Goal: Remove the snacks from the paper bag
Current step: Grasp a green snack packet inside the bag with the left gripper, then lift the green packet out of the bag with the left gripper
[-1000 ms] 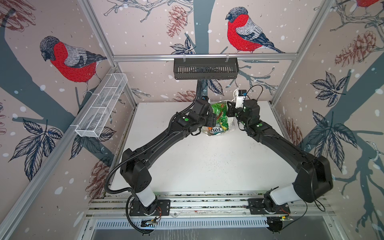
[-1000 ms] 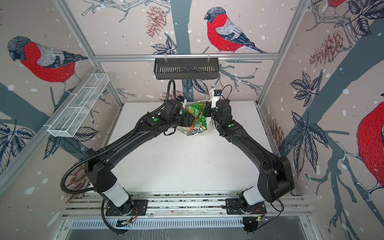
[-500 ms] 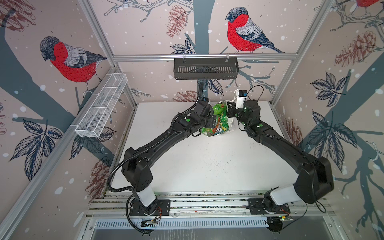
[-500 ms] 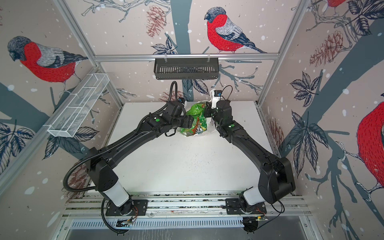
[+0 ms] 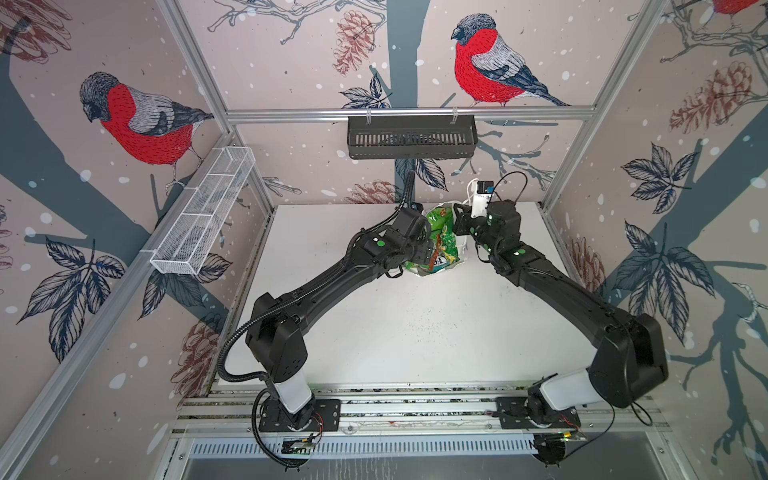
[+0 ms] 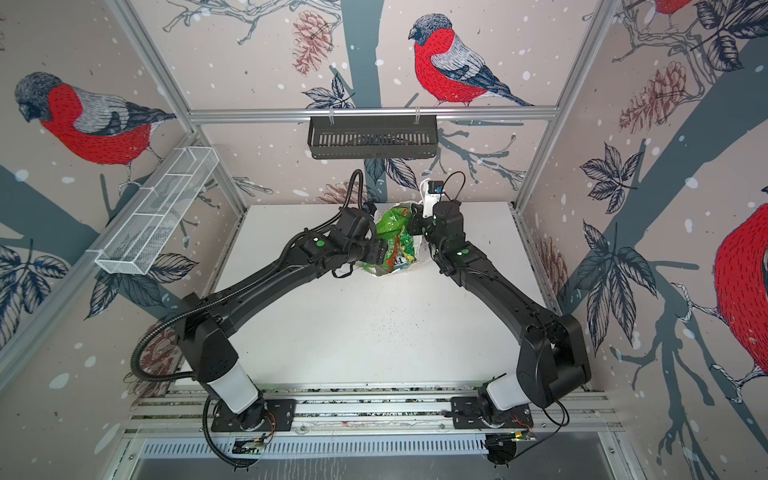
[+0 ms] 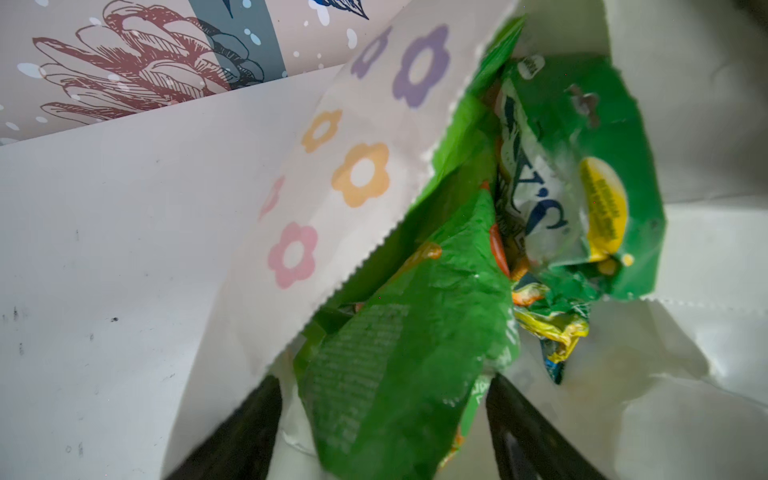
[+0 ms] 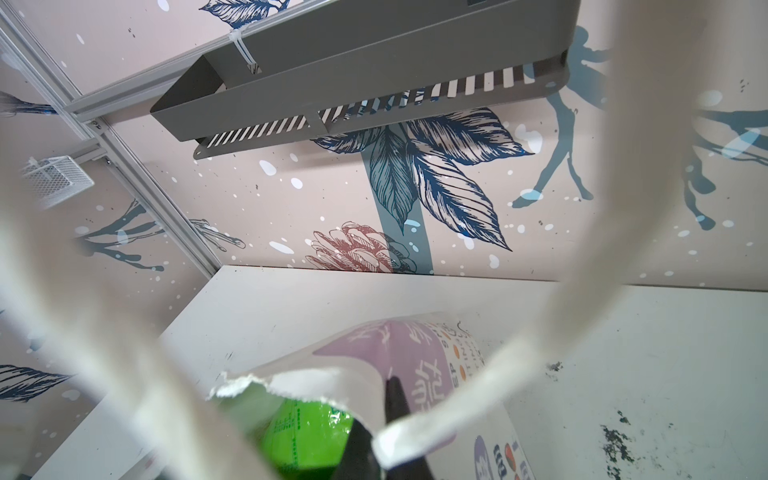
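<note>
Lettering on paper bag point(image 8: 409, 347) and snacks point(image 7: 552, 178) is unreadably blurred.

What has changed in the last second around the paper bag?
The left gripper eased slightly deeper into the paper bag, jaws open astride a green snack packet, and the packet shifted a little. The right gripper stayed shut on the bag's rim; the bag stayed put.

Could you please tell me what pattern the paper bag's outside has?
The paper bag shows purple, orange and pink flowers on white; clearest in the left wrist view.
</note>
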`<act>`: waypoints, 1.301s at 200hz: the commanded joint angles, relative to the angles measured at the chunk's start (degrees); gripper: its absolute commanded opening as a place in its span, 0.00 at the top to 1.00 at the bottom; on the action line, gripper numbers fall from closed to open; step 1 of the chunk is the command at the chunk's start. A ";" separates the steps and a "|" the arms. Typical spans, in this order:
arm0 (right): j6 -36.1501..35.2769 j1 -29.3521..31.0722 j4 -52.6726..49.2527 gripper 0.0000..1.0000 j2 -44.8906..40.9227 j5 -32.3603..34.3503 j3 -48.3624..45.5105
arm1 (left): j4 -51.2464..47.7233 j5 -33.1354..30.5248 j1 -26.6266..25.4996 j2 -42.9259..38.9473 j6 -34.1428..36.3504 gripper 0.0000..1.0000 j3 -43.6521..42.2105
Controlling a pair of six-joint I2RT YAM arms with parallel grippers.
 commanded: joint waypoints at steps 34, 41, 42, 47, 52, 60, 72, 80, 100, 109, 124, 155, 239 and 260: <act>1.14 0.08 5.91 1.00 -0.32 -0.48 -0.35 | 2.06 -4.14 0.33 1.11 1.14 0.48 0.13; 1.25 0.17 5.97 1.00 -0.32 -0.52 -0.49 | 3.00 -4.16 0.44 1.25 1.21 0.58 -0.18; 1.32 0.16 6.03 1.00 -0.31 -0.53 -0.51 | 3.07 -4.13 0.48 1.28 1.21 0.59 -0.19; 1.31 0.19 6.05 1.00 -0.32 -0.54 -0.58 | 3.37 -3.93 0.64 1.45 1.27 0.65 -0.13; 1.37 0.13 6.12 1.00 -0.38 -0.56 -0.64 | 3.62 -3.67 0.78 1.68 1.26 0.70 0.01; 1.40 0.19 6.10 1.00 -0.32 -0.58 -0.62 | 3.82 -3.31 0.96 2.06 1.28 0.73 0.35; 1.45 0.13 6.06 1.00 -0.32 -0.62 -0.62 | 4.10 -3.40 1.05 2.52 1.21 0.73 0.74; 1.35 0.16 6.08 1.00 -0.34 -0.62 -0.62 | 4.28 -3.34 1.14 2.83 1.27 0.73 1.00; 1.32 0.15 6.18 1.00 -0.34 -0.62 -0.62 | 4.48 -3.13 1.23 3.15 1.31 0.80 1.38; 1.34 0.12 6.27 1.00 -0.36 -0.62 -0.62 | 4.49 -3.03 1.23 3.08 1.29 0.85 1.38; 1.38 0.10 6.35 1.00 -0.23 -0.70 -0.65 | 4.47 -2.96 1.23 2.90 1.23 0.95 1.53; 1.57 0.15 6.44 1.00 -0.14 -0.71 -0.62 | 4.46 -1.96 1.23 1.38 1.17 1.00 1.79; 1.56 0.17 6.44 1.00 -0.12 -0.36 -0.58 | 4.87 -0.14 1.23 -6.57 1.39 1.00 -0.92; 1.76 0.16 6.43 1.00 -0.12 -0.23 -0.62 | 5.84 -0.50 1.23 -8.56 1.39 1.00 -2.14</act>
